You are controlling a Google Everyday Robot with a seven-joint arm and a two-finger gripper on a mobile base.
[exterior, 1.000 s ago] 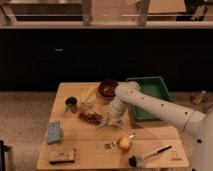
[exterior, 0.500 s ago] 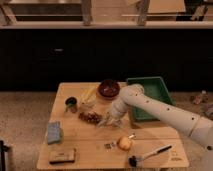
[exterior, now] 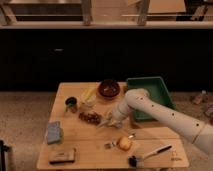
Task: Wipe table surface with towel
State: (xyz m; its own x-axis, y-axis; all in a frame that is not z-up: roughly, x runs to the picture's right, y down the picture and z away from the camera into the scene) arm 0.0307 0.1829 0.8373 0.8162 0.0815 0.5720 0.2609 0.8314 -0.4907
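Note:
The table surface (exterior: 95,145) is a light-brown wooden top in the middle of the camera view. My arm reaches in from the right, bending down over the table's centre. My gripper (exterior: 108,122) is low on the wood, just right of a dark reddish-brown heap (exterior: 90,117). The gripper is shut, and a small pale grey piece of cloth, the towel (exterior: 103,124), shows at its tip against the table. Most of the towel is hidden under the gripper.
A green tray (exterior: 155,85) sits at the back right, behind my arm. A dark red bowl (exterior: 109,89), a yellow item (exterior: 89,95) and a dark cup (exterior: 71,104) stand at the back. At the front lie a blue-grey block (exterior: 54,132), a brown block (exterior: 62,156), a fork (exterior: 117,143), an orange fruit (exterior: 125,144) and a black-handled brush (exterior: 147,155).
The wrist has tilted a little to the right, while the gripper's tip has stayed in nearly the same place. The other objects stay put.

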